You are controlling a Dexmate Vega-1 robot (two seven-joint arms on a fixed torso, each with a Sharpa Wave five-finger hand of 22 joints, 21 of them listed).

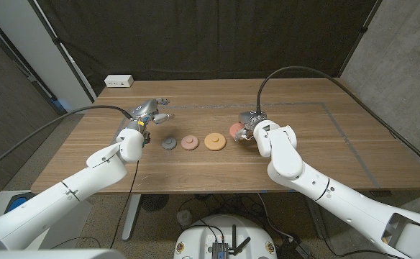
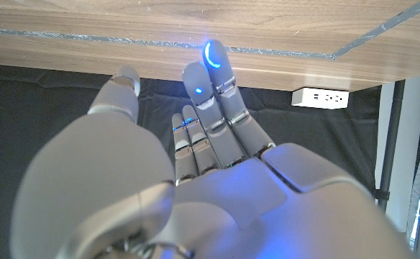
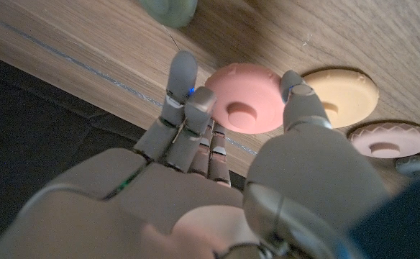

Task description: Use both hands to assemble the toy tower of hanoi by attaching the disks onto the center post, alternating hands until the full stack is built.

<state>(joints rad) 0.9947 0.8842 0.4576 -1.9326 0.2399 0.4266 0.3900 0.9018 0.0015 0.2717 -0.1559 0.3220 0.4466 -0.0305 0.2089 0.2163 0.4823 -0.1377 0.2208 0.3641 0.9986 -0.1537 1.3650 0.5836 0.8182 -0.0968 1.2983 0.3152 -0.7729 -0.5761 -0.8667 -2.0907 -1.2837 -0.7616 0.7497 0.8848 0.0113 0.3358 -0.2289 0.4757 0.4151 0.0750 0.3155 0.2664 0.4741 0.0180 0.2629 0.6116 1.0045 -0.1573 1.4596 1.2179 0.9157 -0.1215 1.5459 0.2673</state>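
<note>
Bench (image 1: 318, 155): wooden, and we are seeing taped lines across its far part; a white power strip (image 1: 119, 81) is lying at its far left corner.

Right hand (image 1: 247, 129): we are seeing it standing at the red disk, fingers (image 3: 183, 79) on one side of the disk's rim and thumb on the other. They are touching or nearly touching the rim; we cannot tell whether they are gripping it, nor whether the disk is resting on the bench or held off it.

Left hand (image 1: 149, 114): we are seeing it hanging above the bench behind the grey disk, fingers (image 2: 217, 68) stretched out and apart, holding nothing.

Disks, in a row across the bench's middle, each with a raised hub, well apart from one another:
- Red disk (image 1: 235, 131), at the row's right end, between the right hand's fingers and thumb.
- Orange disk (image 1: 215, 141), just left of the red one.
- Pink disk (image 1: 190, 143), left of the orange one, with a scalloped rim.
- Grey disk (image 1: 168, 144), the smallest in the row, at the left end, near the left hand.

A green piece (image 3: 168, 10) is showing in the right wrist view, lying beyond the right hand's fingertips.
</note>
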